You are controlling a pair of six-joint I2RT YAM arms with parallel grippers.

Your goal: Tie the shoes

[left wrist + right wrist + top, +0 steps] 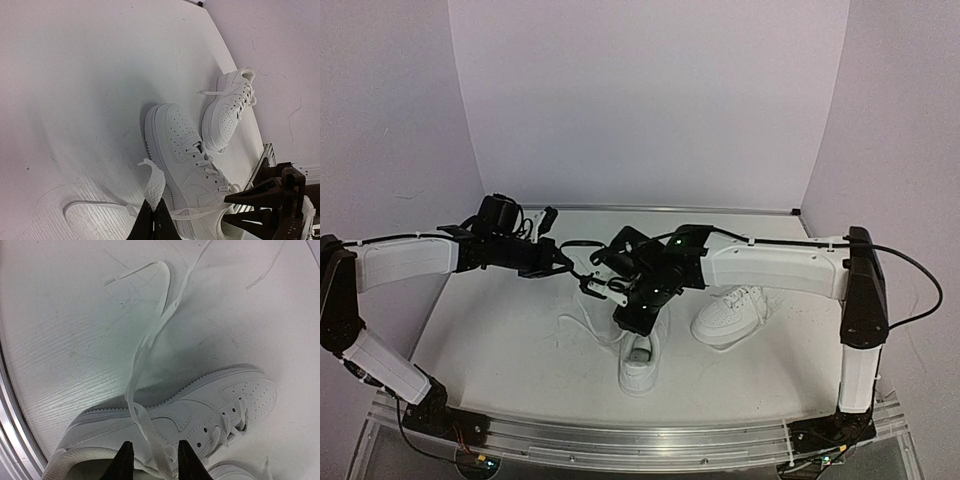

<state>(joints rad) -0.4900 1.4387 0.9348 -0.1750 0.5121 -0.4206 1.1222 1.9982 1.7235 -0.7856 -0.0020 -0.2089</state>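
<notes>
Two shoes on the counter (520,340): is either one tied?

Neither, by the look of it. The near shoe (640,368) sits mid-counter under both arms. The far shoe (732,315) lies apart to its right, laces loose.

What have the arms got?

The left end effector (154,220) is pinched closed on a fold of the near shoe's lace (156,185), lifted off the counter. The right end effector (153,446) hangs over the same shoe with its fingers apart. A strand runs up between them, unclamped as far as I can see.

So how far along?

Early, I'd judge. No knot or bow shows anywhere. Crossing, looping and tightening all remain for this shoe, then the whole job on the other.
</notes>
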